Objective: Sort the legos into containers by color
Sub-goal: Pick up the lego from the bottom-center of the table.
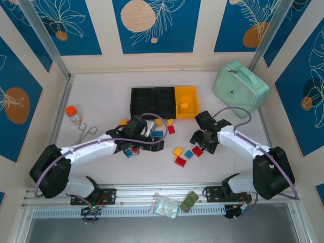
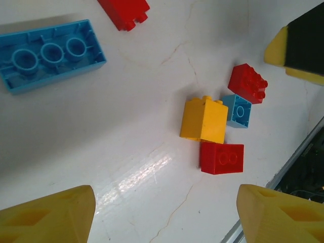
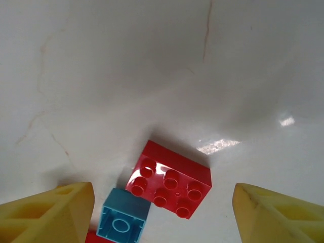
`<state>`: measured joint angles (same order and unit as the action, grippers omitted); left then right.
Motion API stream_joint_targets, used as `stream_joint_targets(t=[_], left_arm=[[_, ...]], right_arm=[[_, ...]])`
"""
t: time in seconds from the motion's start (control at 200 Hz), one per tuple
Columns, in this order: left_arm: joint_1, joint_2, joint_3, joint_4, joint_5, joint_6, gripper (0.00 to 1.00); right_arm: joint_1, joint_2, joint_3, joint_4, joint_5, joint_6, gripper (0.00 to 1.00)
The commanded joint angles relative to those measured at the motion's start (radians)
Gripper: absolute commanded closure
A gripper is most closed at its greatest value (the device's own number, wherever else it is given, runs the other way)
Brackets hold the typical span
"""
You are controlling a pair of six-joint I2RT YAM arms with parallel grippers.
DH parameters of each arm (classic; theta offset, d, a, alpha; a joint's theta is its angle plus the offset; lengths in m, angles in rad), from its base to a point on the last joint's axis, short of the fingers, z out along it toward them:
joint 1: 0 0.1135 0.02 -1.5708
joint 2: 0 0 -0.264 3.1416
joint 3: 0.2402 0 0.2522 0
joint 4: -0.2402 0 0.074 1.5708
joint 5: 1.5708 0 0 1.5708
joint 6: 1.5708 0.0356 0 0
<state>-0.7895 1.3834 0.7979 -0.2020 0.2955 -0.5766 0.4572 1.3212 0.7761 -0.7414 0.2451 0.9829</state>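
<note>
The table (image 1: 101, 91) carries the containers (image 1: 164, 102) in a row at its far middle, two black bins with a yellow bin at the right end, and I place everything from that row. My left gripper (image 1: 152, 144) hangs just on the near side of the black bins. My right gripper (image 1: 204, 142) hangs on the near side of the yellow bin, a little to its right. Both are spread wide and hold nothing. In the left wrist view my fingertips (image 2: 50, 215) stand at the two lower corners with bare table between them, and in the right wrist view the fingertips (image 3: 50, 215) stand at the same corners with a red and a blue brick between them. A loose cluster of legos (image 1: 185, 154) lies on the near side of the containers, below the seam between black and yellow and between my two grippers. The red brick (image 3: 169, 185) at the cluster's right edge is nearer my right gripper. It lies about midway in the gap between those fingers, with its long axis slanting across the line on which they close. A small blue brick (image 3: 121, 223) touches it, or nearly so, at its lower corner in that view. I judge the wrist should turn to square up before closing, or I could pinch the blue brick too.
</note>
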Motion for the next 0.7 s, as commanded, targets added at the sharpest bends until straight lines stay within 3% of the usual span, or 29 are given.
stream_joint_targets(t=[0.0, 0.345, 0.555, 0.695], left_arm=[[-0.016, 0.017, 0.027, -0.018, -0.008, 0.034, 0.26], [-0.020, 0.007, 0.011, -0.037, -0.036, 0.027, 0.26], [-0.021, 0.029, 0.019, -0.031, -0.038, 0.020, 0.26], [-0.021, 0.040, 0.034, -0.045, -0.051, 0.016, 0.26]], right_arm=[[0.012, 0.033, -0.025, 0.052, -0.031, 0.083, 0.27], [0.017, 0.156, -0.040, 0.109, -0.038, 0.125, 0.32], [0.018, 0.126, -0.040, 0.098, -0.021, 0.116, 0.53], [0.015, 0.080, -0.015, 0.064, 0.003, 0.088, 0.58]])
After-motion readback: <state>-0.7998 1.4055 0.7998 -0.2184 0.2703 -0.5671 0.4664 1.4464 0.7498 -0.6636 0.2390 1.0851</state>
